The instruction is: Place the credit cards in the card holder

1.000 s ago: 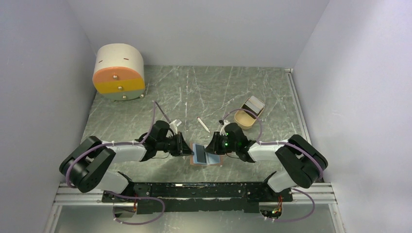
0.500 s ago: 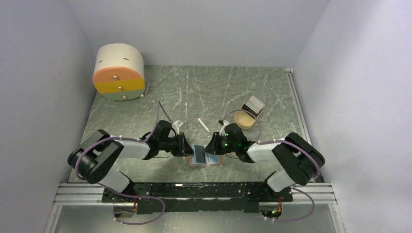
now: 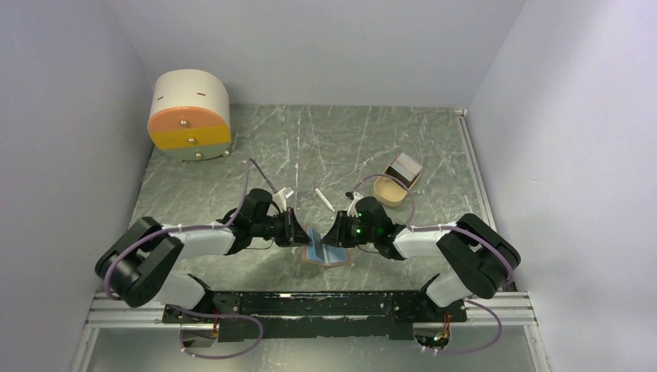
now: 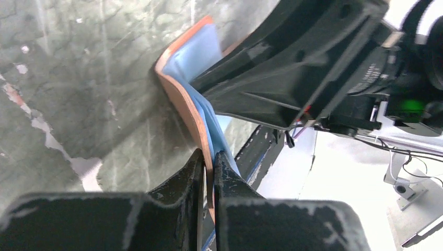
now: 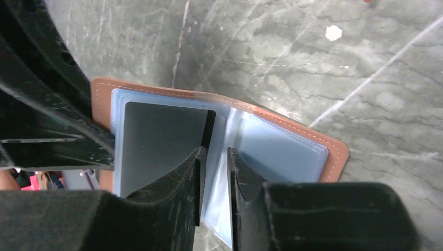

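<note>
**Pinching the card holder from both sides, near the table's front edge**

Low at the near edge, the left gripper (image 4: 209,157) is closed almost fully on the brown cover of the card holder (image 4: 184,99), which it props up on edge and slightly bent. The right gripper (image 5: 214,157) faces it over the clear blue sleeves (image 5: 271,141). Its jaws are a narrow slit apart, and the right edge of a dark card (image 5: 162,138) sits in that slit. Whether the pads actually press the card is hard to tell. The card looks partly tucked into a sleeve.

Just beyond lies a white stick (image 3: 324,199). Farther right, a tan bowl (image 3: 385,191) holds light and dark cards. A round drawer box (image 3: 190,115) stands far left.
</note>
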Robot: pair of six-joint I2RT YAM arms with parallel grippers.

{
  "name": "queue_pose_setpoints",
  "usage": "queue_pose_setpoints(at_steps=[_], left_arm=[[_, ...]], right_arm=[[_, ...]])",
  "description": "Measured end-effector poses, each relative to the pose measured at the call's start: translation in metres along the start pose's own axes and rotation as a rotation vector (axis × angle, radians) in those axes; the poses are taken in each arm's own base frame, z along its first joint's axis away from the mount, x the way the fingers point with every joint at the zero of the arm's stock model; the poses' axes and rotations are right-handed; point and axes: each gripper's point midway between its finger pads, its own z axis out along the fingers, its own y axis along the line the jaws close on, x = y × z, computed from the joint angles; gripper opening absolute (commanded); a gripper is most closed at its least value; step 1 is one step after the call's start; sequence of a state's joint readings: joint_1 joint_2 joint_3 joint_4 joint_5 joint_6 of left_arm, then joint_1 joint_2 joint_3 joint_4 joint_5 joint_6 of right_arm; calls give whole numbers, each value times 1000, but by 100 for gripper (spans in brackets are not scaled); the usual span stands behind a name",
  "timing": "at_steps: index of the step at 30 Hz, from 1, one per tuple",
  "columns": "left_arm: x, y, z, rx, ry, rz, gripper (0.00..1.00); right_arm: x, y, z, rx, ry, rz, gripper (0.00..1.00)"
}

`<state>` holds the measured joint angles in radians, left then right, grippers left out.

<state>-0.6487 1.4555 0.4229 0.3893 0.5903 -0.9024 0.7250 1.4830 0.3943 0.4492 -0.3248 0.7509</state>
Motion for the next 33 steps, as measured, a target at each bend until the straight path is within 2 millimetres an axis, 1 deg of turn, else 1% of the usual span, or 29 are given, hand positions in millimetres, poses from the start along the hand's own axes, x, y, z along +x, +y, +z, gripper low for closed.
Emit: queue_pose_setpoints(at_steps=[3,6,10,13,19,22,27,31,33], left_arm=[[-2,-14,-9,20,-14,22,9],[0,-14,-9,8,2,22,9],[5,-4,-2,-29,48,-3,9],[4,-8,5,-27,70,12,9],[0,-9,17,-33,100,33,9],[-1,-8,21,-41,113,43,9],[-3,-4,26,-56,122,60,9],[2,13,30,-110,135,45,9],[6,19,28,-129,143,38,9]], right_arm=[[2,10,2,-19,8,-12,25],[9,15,8,-21,24,-28,25],[14,15,12,-5,38,-32,26],[13,14,12,15,37,-37,29],[6,7,7,86,24,-58,32],[1,3,1,135,8,-71,34],[-5,-13,-14,225,-13,-86,34],[-13,-28,-30,297,-33,-80,37],[-22,-32,-41,323,-57,-80,41]])
